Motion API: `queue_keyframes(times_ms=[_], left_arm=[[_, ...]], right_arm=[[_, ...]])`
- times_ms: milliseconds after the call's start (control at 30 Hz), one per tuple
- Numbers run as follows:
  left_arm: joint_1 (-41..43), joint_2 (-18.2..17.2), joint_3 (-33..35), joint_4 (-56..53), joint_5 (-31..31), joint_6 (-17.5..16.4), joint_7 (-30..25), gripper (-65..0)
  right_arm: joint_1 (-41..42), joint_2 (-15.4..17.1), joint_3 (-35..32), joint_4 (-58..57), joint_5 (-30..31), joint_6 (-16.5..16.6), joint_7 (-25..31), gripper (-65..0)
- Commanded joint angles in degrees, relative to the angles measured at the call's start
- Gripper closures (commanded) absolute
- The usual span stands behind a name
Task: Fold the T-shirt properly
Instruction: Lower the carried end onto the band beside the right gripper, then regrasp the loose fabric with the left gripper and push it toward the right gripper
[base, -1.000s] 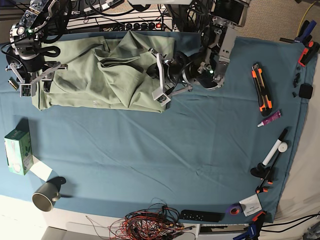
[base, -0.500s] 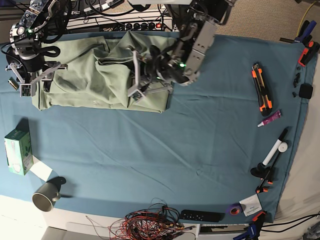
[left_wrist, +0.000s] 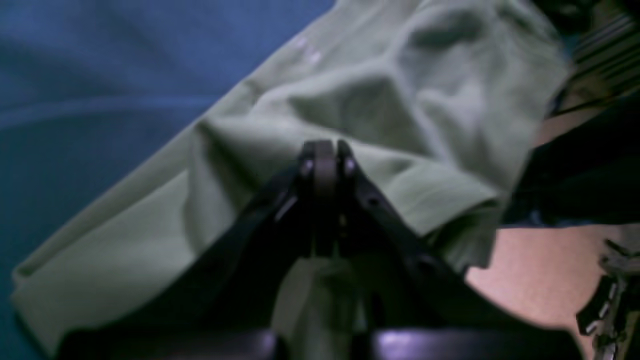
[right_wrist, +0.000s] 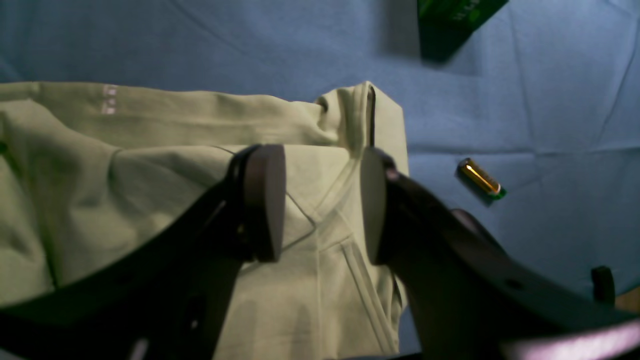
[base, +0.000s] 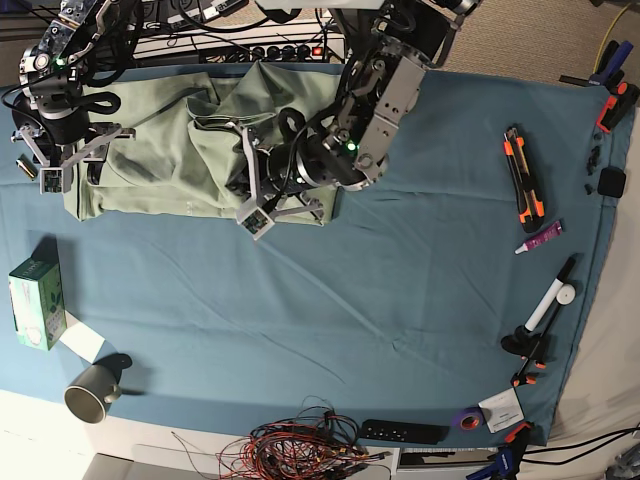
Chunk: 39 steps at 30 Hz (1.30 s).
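Your soft, wrinkly T-shirt (base: 170, 160) lies bunched on the blue cloth (base: 400, 290). Your left gripper (left_wrist: 324, 160) is pinched tight, maybe on a fold. Your right gripper (right_wrist: 320, 205) hangs part open, empty, above the shirt's edge.

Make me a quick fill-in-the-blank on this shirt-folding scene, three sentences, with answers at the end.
1. The T-shirt lies on a cloth whose colour is ____.
2. The fingers of the left gripper are ____.
3. The right gripper, fingers apart, hovers over a ____ of the shirt.

Answers: blue-teal; shut; corner
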Motion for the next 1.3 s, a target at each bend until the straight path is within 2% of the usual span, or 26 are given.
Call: queue_keyframes(times_ms=[0, 100, 200, 367, 533, 633, 767, 1033, 1267], left_arm=[[-1.1, 1.4, 0.2, 0.8, -1.3, -2.0, -1.4, 0.0], [-2.2, 1.4, 0.2, 0.8, -1.6, -4.3, -0.6, 0.0], [-4.1, 1.4, 0.2, 1.0, -0.5, -4.6, 5.6, 0.0], [-4.8, -2.1, 0.2, 2.8, 6.6, 0.3, 10.4, 0.0], [-2.4, -5.7, 0.2, 2.8, 6.3, 1.6, 13.6, 0.0], [0.5, -5.7, 0.2, 2.8, 3.5, 1.0, 15.0, 0.0], [3.2, -5.5, 0.8, 2.9, -1.3, -0.1, 15.2, 0.0], [3.2, -5.5, 3.3, 2.9, -1.4, -1.6, 13.0, 0.0], [0.7, -5.5, 3.3, 2.9, 6.1, -0.9, 8.1, 0.0]], right_arm=[[0.1, 0.8, 0.4, 0.9, 0.2, -0.4, 1.6, -24.9], [0.1, 0.8, 0.4, 0.9, 0.2, -0.4, 1.6, -24.9], [0.1, 0.8, 0.4, 0.9, 0.2, -0.4, 1.5, -24.9], [0.1, 0.8, 0.4, 0.9, 0.2, -0.4, 1.5, -24.9], [0.1, 0.8, 0.4, 0.9, 0.2, -0.4, 1.6, -24.9], [0.1, 0.8, 0.4, 0.9, 0.3, -0.4, 1.7, -24.9], [0.1, 0.8, 0.4, 0.9, 0.2, -0.4, 1.7, -24.9], [0.1, 0.8, 0.4, 0.9, 0.3, -0.4, 1.8, -24.9], [0.1, 0.8, 0.4, 0.9, 0.2, -0.4, 1.8, -24.9]])
